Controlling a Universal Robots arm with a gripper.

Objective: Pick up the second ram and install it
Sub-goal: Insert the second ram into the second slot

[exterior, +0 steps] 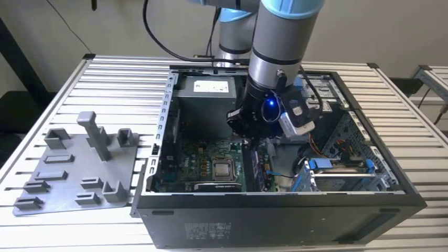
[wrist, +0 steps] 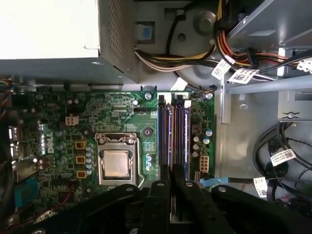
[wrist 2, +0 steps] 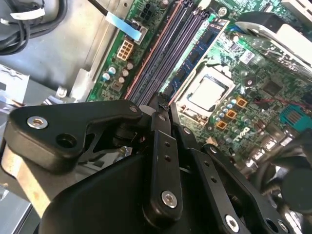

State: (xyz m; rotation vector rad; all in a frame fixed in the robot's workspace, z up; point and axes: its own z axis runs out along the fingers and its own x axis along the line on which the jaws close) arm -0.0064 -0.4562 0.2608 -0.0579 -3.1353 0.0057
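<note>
Now the gripper (exterior: pixel 253 137) hangs inside the case (exterior: pixel 280 210), fingers (wrist: pixel 158 195) drawn close over the slots (wrist: pixel 171 139); whether they pinch the ram (wrist 2: pixel 202 46) I cannot tell.

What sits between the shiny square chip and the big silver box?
In the first wrist view, only green circuit board with small parts lies between the square processor and the silver power box.

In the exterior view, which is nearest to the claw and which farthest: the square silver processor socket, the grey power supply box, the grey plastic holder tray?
1. Square silver processor socket, on the motherboard under the claw.
2. Grey power supply box, at the case's far end.
3. Grey plastic holder tray, outside the case, at the exterior view's left.
</note>
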